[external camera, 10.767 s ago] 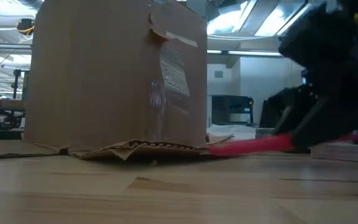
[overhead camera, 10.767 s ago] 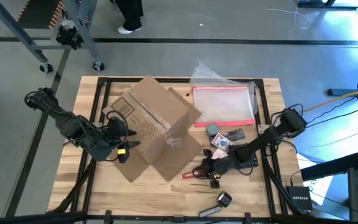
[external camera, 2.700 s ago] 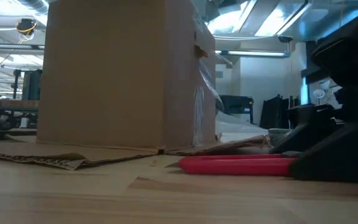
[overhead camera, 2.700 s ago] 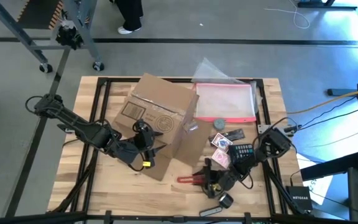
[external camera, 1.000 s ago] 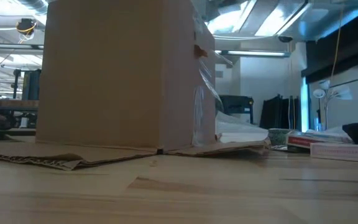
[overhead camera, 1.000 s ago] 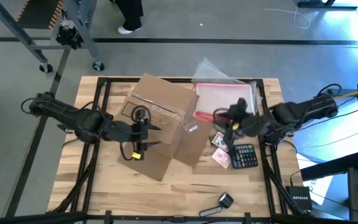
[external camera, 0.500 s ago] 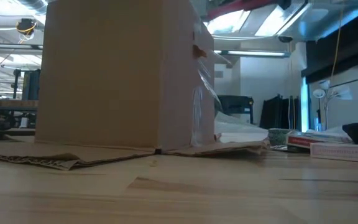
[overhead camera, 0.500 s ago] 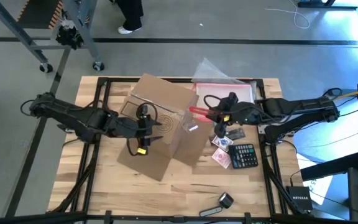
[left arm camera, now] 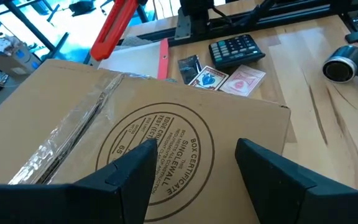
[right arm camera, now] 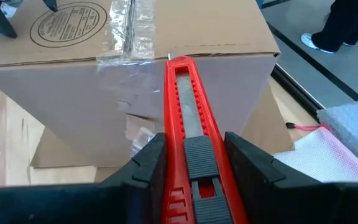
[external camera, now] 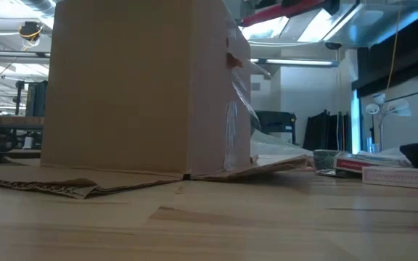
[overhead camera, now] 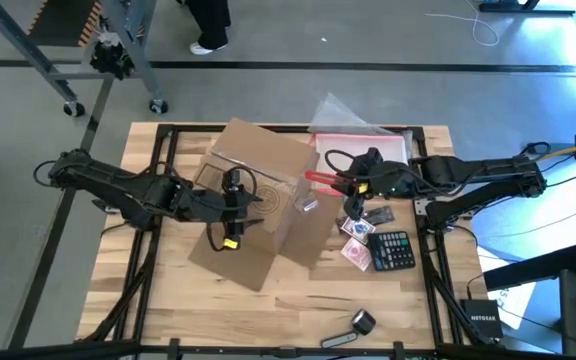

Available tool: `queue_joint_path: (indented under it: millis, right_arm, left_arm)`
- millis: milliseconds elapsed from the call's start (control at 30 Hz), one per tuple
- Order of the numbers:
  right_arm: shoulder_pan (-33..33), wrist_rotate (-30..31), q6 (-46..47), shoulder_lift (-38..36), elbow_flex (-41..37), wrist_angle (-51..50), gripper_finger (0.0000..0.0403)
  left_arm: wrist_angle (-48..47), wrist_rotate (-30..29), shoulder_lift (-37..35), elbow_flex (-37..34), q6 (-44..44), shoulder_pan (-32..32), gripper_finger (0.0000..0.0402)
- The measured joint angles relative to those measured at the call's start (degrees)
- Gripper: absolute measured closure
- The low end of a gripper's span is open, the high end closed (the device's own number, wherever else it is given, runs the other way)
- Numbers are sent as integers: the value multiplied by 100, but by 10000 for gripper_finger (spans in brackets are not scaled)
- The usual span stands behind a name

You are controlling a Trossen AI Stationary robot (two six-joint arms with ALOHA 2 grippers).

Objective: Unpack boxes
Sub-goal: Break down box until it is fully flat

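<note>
Cardboard box [overhead camera: 260,195] sits centre-table, taped seam up, flaps splayed flat on wood. Right gripper [right arm camera: 191,163], at box's 3 o'clock edge, pinches red box cutter [right arm camera: 187,121], tip aimed at clear tape [right arm camera: 124,28] — likely lined up to slit seam. Left gripper [left arm camera: 194,163] hovers over box top from 9 o'clock side, fingers spread wide, nothing held, apparently poised to steady carton. Calculator [overhead camera: 392,250], playing cards [overhead camera: 357,229] and pink-edged pouch [overhead camera: 360,165] lie at 3 o'clock, clear of cut.

box [overhead camera: 258,200] table centre | calculator [overhead camera: 393,250] right of box | left tool [overhead camera: 233,205] over box
</note>
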Motion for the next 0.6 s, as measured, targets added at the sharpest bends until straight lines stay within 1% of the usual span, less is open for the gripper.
queue_joint_path:
  millis: [600]
  right_arm:
    - [0,-83,1,-41,0,-55,271]
  left_arm:
    - [-24,7,2,0,-10,0,183]
